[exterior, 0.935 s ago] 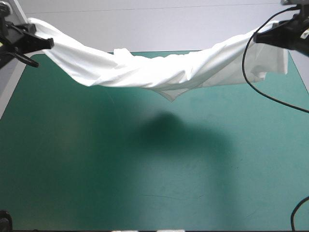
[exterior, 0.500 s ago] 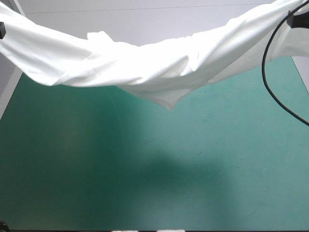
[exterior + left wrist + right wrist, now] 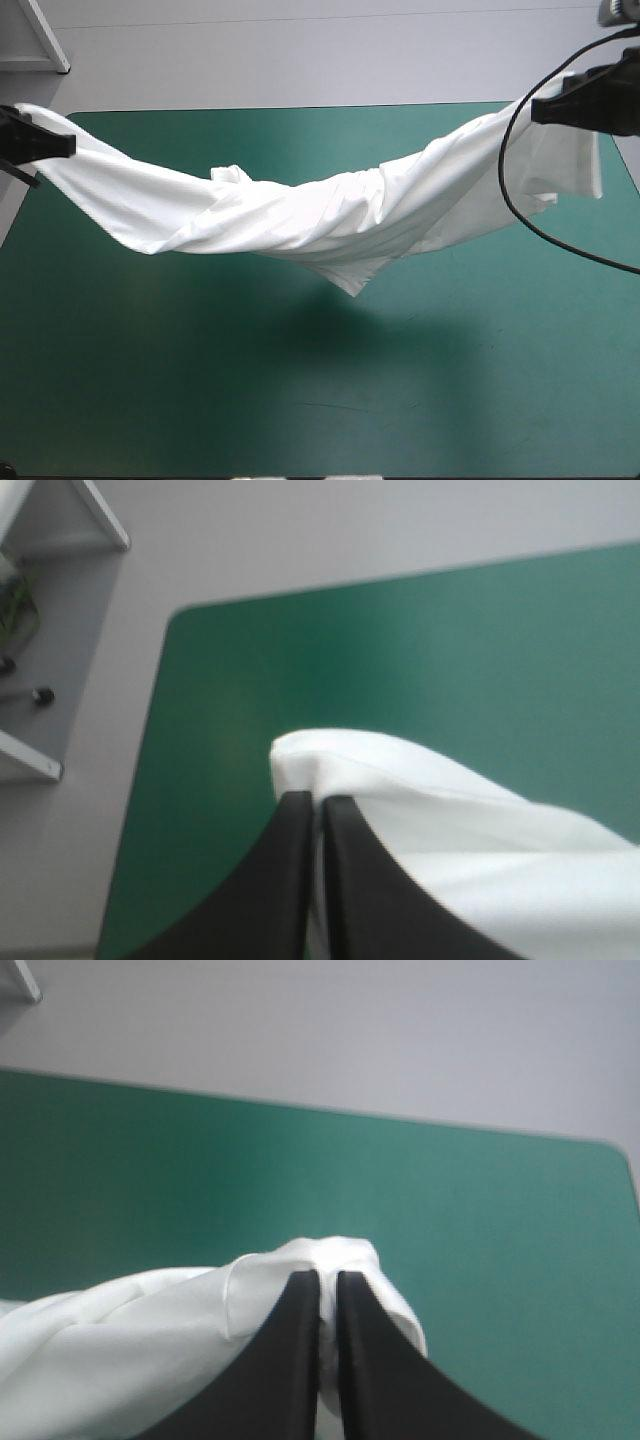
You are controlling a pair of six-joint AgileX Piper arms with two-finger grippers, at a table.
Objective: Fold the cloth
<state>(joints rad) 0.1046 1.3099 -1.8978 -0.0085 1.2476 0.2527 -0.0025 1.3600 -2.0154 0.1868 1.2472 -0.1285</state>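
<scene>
The surface (image 3: 200,400), a table under a smooth teal-green cover with rounded far corners, carries only a soft dark shadow (image 3: 330,335) near its middle. Beyond its far edge lies a pale grey floor (image 3: 300,50), and a white shelf unit (image 3: 45,35) stands off the far left corner.

The white short-sleeved T-shirt (image 3: 300,215) hangs in the air above the surface, strung between the two arms like a hammock. It is high at both ends and sags lowest just right of centre, where a pointed corner of cloth droops toward the cover. It is bunched lengthwise into long twisted folds, with a small crumpled peak left of the middle and a loose flap dangling at the right end.

The left claw (image 3: 66,146), over the left edge, is pinched almost closed on one end of the shirt; its wrist view shows a rounded fold of white cloth caught between the black fingers (image 3: 290,880). The right claw (image 3: 537,108), over the far right, clamps the other end the same way, a small bunch of cloth poking past its tips.
</scene>
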